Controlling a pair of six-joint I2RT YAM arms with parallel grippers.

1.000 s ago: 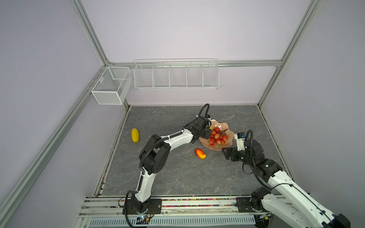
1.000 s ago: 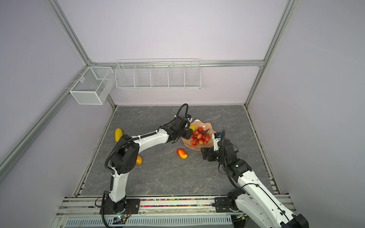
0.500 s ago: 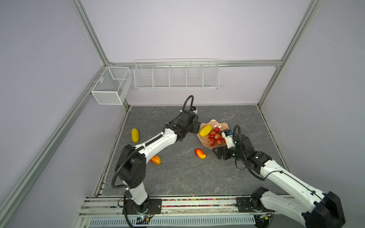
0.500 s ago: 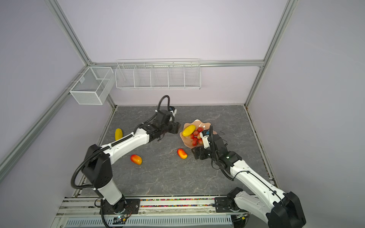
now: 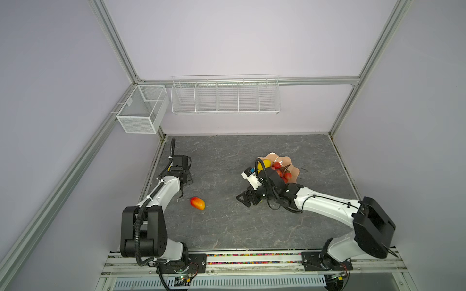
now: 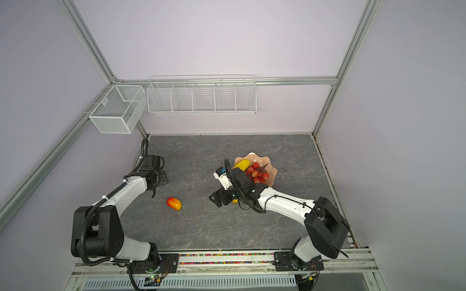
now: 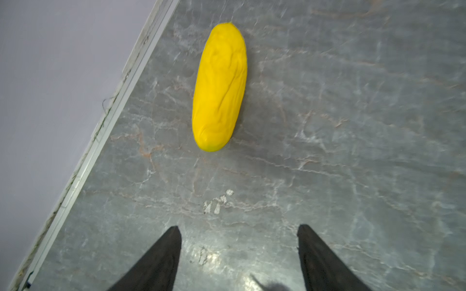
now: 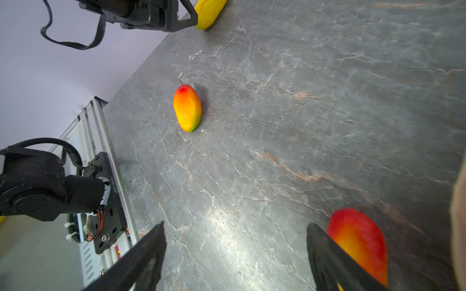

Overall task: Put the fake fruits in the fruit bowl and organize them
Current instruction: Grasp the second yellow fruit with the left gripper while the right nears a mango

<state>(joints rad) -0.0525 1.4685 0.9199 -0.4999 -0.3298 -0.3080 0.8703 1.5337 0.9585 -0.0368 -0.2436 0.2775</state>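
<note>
Grapes and a yellow fruit are in the bowl; second yellow fruit, two mangoes to go; left claw, right claw released.

Bright, even light; glare on the table, wrist views blurred at edges.

Yellow fruit, red-orange mango, peach-pink bowl, grey veined tabletop.

Lilac walls, grey marbled desk
Aluminium rails framed the plain walls; a long divided white wire rack hung on the back one, a small white mesh basket beside it at the left corner.
</note>
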